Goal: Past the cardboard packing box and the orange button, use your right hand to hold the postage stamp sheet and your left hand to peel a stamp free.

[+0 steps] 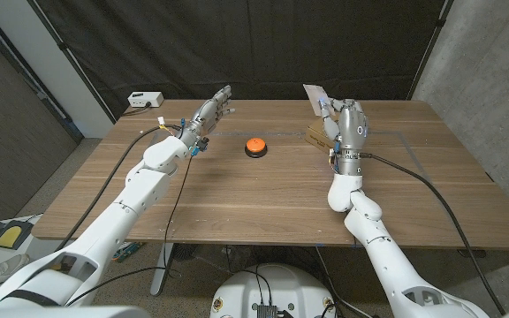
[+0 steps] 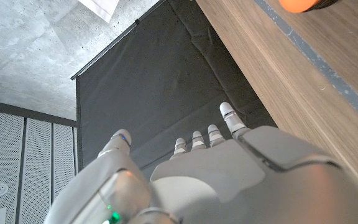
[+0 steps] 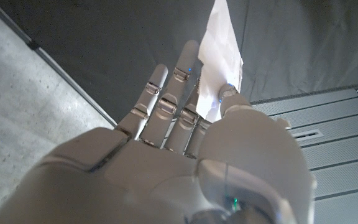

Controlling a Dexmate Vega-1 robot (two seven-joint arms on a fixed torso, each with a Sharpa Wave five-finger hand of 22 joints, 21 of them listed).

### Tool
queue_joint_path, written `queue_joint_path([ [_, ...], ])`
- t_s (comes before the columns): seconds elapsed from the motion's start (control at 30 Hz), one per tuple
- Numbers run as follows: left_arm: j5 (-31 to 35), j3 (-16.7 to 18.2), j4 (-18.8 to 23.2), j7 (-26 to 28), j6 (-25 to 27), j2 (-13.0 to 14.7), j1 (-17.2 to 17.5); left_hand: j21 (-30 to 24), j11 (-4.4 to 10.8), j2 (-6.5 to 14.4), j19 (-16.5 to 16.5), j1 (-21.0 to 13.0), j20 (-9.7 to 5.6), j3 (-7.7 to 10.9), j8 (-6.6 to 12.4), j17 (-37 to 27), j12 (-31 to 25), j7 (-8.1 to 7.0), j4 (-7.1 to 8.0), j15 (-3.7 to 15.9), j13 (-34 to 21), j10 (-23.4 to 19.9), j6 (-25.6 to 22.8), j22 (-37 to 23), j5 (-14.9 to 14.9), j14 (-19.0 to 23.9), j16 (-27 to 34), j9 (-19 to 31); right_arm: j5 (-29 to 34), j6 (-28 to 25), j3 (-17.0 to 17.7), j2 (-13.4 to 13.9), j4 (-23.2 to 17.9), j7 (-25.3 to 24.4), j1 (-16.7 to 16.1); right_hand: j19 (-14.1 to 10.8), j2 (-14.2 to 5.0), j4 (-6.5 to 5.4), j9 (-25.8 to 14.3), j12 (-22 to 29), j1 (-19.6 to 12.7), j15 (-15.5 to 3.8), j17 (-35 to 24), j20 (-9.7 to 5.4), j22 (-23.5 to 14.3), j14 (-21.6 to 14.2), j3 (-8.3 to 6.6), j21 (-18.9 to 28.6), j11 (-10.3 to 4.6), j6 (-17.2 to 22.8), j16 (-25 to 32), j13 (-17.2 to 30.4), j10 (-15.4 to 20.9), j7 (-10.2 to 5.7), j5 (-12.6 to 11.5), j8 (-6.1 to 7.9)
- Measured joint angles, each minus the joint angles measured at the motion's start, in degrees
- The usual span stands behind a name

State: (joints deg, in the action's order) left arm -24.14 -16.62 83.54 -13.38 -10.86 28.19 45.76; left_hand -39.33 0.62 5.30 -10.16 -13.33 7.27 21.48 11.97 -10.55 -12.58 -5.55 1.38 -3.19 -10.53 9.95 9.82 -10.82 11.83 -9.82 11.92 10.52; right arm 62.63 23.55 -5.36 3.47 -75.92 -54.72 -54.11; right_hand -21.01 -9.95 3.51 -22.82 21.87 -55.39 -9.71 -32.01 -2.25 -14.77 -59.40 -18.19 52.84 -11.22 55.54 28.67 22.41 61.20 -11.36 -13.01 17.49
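Robot hand [image 3: 185,155] pinching stamp sheet [image 3: 219,59]

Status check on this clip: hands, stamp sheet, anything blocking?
Right hand holds stamp sheet raised above the table. Left hand open, apart from the sheet. Orange button between arms, not obstructing.

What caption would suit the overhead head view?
Right hand lifts the stamp sheet above the table; left hand waits empty beyond the orange button.
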Motion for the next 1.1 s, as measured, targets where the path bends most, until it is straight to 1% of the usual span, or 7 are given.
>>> queue_joint_path([
  [0.2,0.00,-0.23,-0.02,-0.16,-0.02,-0.01,-0.27,0.00,0.00,0.00,0.00,0.00,0.00,0.00,0.00,0.00,0.00,0.00,0.00,-0.31,0.00,0.00,0.00,0.00,-0.30,0.31,0.00,0.00,-10.97,3.44,-0.99,2.42,-2.47,10.02,-0.48,0.40,-0.04,-0.23,-0.73,0.00,0.05,0.00,-1.45,-0.20,-0.16,0.00,0.23,0.79,0.00,0.00,0.38,1.03,0.00,0.00,0.00,0.00],
  [0.23,0.11,-0.29,-0.02,-0.32,-0.03,-0.01,-0.34,0.00,0.00,0.00,0.00,0.00,0.00,0.00,0.00,0.00,0.00,0.00,0.00,-0.31,0.00,0.00,0.00,0.00,-0.30,0.31,0.00,0.00,-13.30,3.85,-2.25,5.49,-4.69,12.14,-0.66,0.54,-0.04,-0.23,-0.73,0.00,0.05,0.00,-1.57,-0.06,-0.26,0.00,0.23,0.93,0.01,0.00,0.38,1.12,0.00,0.00,0.00,0.00],
  [0.47,0.52,-0.70,0.05,-0.58,-0.07,0.12,-0.63,0.01,0.00,0.03,0.27,-0.10,0.27,0.01,0.00,0.00,0.00,-0.14,-0.01,-0.19,-0.15,0.00,-0.15,0.00,-0.30,0.43,0.00,0.00,-27.04,5.31,-4.56,10.19,-5.55,25.62,0.52,1.63,-0.04,0.02,-0.27,0.00,0.06,0.00,-2.34,-0.21,-0.42,0.00,-0.04,1.70,0.01,0.04,0.59,1.71,-0.01,0.04,0.01,0.02],
  [0.57,0.96,-0.98,0.18,-0.75,-0.34,0.35,-0.87,0.59,-0.31,-0.21,0.27,-2.78,0.27,0.52,1.01,0.16,-0.29,-2.05,-1.88,-0.29,-0.29,-1.40,-3.80,0.00,-0.61,0.94,0.00,0.00,-32.71,5.38,-5.42,11.61,-4.88,31.23,1.39,1.68,0.06,-0.05,-0.23,0.00,-0.04,0.00,-2.77,-0.16,-0.55,0.00,-0.58,2.12,-0.17,0.34,0.81,2.08,0.19,0.34,0.02,0.02],
  [0.73,1.77,-1.36,0.23,-1.15,-0.94,0.68,-1.22,0.82,-0.46,-0.19,0.12,-6.10,0.72,1.67,2.68,0.17,-1.15,-3.03,-4.19,-0.34,-0.29,-4.85,-10.36,0.01,-1.00,1.92,0.00,0.29,-42.02,4.73,-6.36,13.26,-2.70,40.42,3.09,2.14,0.36,0.03,-0.30,0.00,-0.36,0.00,-3.42,-0.30,-0.81,0.01,-0.82,2.79,0.02,0.34,1.04,2.52,0.81,0.34,0.04,0.03],
  [0.97,2.55,-1.97,0.38,-1.75,-1.40,1.16,-1.70,1.02,0.00,0.08,0.26,-8.24,0.86,2.53,3.57,0.00,-1.63,-1.79,-5.68,-0.15,-0.29,-8.21,-16.83,0.01,-1.04,3.25,0.00,0.30,-56.88,3.05,-6.04,13.47,-0.07,55.24,4.68,2.34,0.88,0.15,-0.94,0.00,-0.88,0.00,-4.51,-0.09,-1.08,0.01,-0.90,3.93,-0.06,0.62,1.86,3.25,0.90,0.65,0.06,0.03],
  [1.1,3.38,-2.40,0.68,-1.89,-1.57,1.64,-2.04,1.02,-0.32,0.45,0.17,-9.99,1.61,3.17,3.57,0.00,-1.62,-0.58,-6.78,-0.29,-0.29,-8.53,-18.04,0.01,-1.25,4.01,0.00,0.30,-65.07,2.95,-5.35,13.14,0.33,63.36,4.77,2.34,1.53,1.40,-0.71,0.00,-1.55,0.01,-5.17,-0.10,-1.20,0.01,-0.87,4.81,-0.06,1.04,2.13,3.64,0.90,1.10,0.06,0.03],
])
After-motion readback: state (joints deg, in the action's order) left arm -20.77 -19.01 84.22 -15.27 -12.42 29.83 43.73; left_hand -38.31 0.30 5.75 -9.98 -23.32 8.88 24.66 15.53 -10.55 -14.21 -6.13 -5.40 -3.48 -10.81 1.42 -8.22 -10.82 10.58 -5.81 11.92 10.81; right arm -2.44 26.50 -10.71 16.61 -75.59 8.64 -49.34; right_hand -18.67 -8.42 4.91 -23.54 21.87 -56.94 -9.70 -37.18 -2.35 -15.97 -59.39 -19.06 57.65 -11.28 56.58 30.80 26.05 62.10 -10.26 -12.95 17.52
